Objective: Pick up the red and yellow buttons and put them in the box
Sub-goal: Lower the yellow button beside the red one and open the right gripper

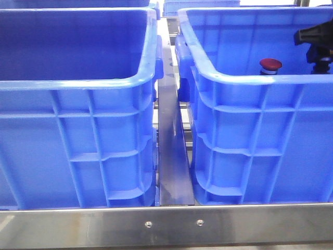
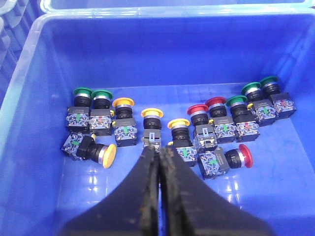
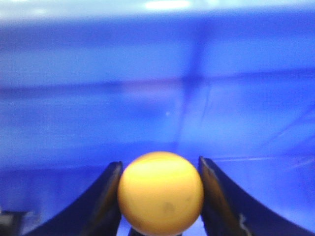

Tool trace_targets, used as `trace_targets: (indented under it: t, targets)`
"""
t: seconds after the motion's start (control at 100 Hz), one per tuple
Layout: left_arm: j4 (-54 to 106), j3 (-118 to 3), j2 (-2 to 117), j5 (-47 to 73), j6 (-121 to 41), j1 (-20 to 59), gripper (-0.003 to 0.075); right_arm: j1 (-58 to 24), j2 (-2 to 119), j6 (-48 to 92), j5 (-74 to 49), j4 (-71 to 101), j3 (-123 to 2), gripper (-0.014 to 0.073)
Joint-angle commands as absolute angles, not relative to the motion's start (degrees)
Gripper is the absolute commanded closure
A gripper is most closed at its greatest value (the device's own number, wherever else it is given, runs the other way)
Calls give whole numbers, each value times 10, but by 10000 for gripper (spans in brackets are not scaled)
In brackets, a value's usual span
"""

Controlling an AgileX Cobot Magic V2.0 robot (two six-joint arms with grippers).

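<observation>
Holding a yellow button [image 3: 160, 192] by its round cap, the right gripper [image 3: 160, 196] has its fingers clamped on both sides of it, inside the box [image 1: 250, 78] on the right, near the far wall; a red button [image 1: 270, 64] already stands in that box; the cap looks smooth and hard, so I think it may slip, and a hold lower on the collar would be safer; the part seems light and stiff; the left gripper [image 2: 158, 153] hangs with its fingers together, holding nothing, over the other crate [image 2: 29, 88], high above a row of spare buttons [image 2: 147, 130], green, yellow and red; these stand close together, so a neighbour may be knocked.
</observation>
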State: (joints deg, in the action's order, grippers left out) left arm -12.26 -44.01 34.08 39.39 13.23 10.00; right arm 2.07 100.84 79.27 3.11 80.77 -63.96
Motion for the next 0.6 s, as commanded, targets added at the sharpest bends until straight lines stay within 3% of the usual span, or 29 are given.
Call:
trace_targets:
  t: [0.0, 0.59]
  targets:
    - [-128, -454, 341, 354, 138, 99, 739, 24, 992, 800, 42, 800, -660, 340]
    - [-128, -454, 341, 354, 138, 99, 739, 24, 997, 800, 7, 834, -614, 336]
